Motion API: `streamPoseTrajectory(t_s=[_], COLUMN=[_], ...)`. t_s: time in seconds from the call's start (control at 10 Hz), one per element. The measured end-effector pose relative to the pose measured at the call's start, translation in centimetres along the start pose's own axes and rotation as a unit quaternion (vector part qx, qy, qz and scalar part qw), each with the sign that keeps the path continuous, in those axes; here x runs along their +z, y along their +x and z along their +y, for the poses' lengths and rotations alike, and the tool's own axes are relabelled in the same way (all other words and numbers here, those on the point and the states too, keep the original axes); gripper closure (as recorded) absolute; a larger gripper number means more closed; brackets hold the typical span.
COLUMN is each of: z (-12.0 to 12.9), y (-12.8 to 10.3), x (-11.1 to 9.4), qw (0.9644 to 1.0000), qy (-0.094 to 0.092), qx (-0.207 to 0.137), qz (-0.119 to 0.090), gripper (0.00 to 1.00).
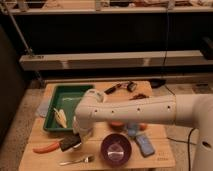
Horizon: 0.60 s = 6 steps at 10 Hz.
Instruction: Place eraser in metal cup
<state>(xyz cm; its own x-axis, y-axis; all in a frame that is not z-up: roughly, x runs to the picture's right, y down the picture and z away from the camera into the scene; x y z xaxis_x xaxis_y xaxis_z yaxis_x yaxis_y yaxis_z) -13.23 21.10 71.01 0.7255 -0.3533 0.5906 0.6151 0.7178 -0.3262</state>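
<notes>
My arm reaching left across the table, gripper low — letting go of the eraser (beside the green tray).

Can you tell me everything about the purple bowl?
The round purple bowl sits upright near the front edge of the light wooden table. It looks like smooth plastic, dark and a little shiny, and something small and pale shows inside it; what it is cannot be told. A silver fork lies to its left and a blue block to its right, both apart from it. The robot's claw hangs to its left by a dark block.
</notes>
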Motion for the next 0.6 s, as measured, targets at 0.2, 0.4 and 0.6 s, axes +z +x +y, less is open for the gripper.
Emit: streamPoseTrajectory(t_s=[0.2, 0.4, 0.6], z=[-0.1, -0.27, -0.31], y=[0.19, 0.34, 0.66], x=[-0.11, -0.33, -0.48], qw=[1.0, 0.9999, 0.9998], qy=[0.003, 0.007, 0.008], qx=[0.006, 0.013, 0.019], qz=[0.001, 0.0, -0.001], gripper=[0.21, 0.2, 0.2])
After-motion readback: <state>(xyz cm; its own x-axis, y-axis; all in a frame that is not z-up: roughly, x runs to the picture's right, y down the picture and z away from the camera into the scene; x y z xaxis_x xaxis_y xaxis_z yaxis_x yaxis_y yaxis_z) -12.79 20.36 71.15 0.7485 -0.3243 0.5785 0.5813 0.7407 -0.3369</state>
